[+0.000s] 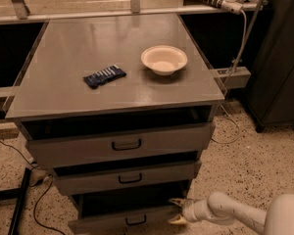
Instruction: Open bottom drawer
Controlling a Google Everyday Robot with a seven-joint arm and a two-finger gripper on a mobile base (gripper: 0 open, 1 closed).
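Note:
The bottom drawer point(122, 221) is the lowest of three grey metal drawers, with a small black loop handle point(136, 221) on its flat front. It stands slightly pulled out at the bottom of the camera view. My gripper point(176, 211) reaches in from the lower right on a white arm point(235, 214). Its two yellowish fingertips sit at the right end of the bottom drawer's front, spread apart above and below its top edge.
The cabinet's grey top point(63, 87) carries a white bowl point(164, 59) and a dark blue snack packet point(104, 76). The top drawer point(122, 145) and middle drawer point(125, 178) sit above. Black cables point(36, 199) lie on the speckled floor at left. A dark cabinet point(279, 67) stands at right.

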